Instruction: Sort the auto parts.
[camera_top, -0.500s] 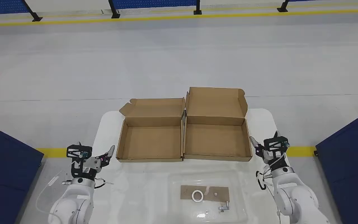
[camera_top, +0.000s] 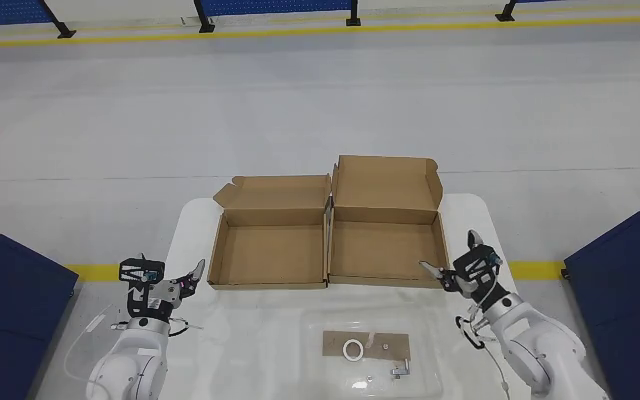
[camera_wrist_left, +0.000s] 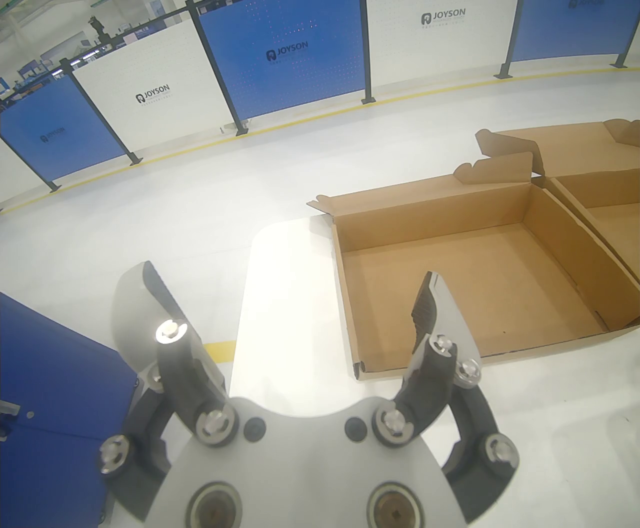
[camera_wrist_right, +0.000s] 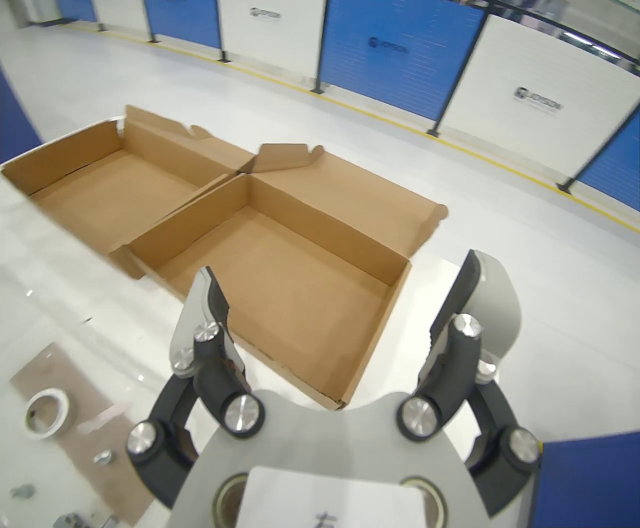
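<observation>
My left gripper (camera_wrist_left: 290, 280) hangs with its jaws spread wide and nothing between them. My right gripper (camera_wrist_right: 340, 267) is spread the same way and is also bare.

In the top view the right box (camera_top: 388, 250) stands open on the white table (camera_top: 260, 320), lid flap folded back on its far side. The left box (camera_top: 268, 255) touches its left wall. The right gripper (camera_top: 447, 252) sits over that box's near right corner. The left gripper (camera_top: 172, 270) is well apart from it, past the left box's near left corner.

The auto parts lie on my side of the right box's front wall, toward its left end: a white ring (camera_top: 352, 349) on a brown card (camera_top: 366, 344), and a small metal piece (camera_top: 400, 370) nearer me.

The right wrist view adds detail. The ring (camera_wrist_right: 47, 407) is hollow, a small nut (camera_wrist_right: 102, 456) lies on the card, and the right box's floor (camera_wrist_right: 280, 280) is bare. The left wrist view gives the left box's (camera_wrist_left: 475, 280) bare floor and its upright walls.

Bare tabletop runs between the right box's front wall and the card. More lies beyond the left box's left wall, up to the table's rounded edge.
</observation>
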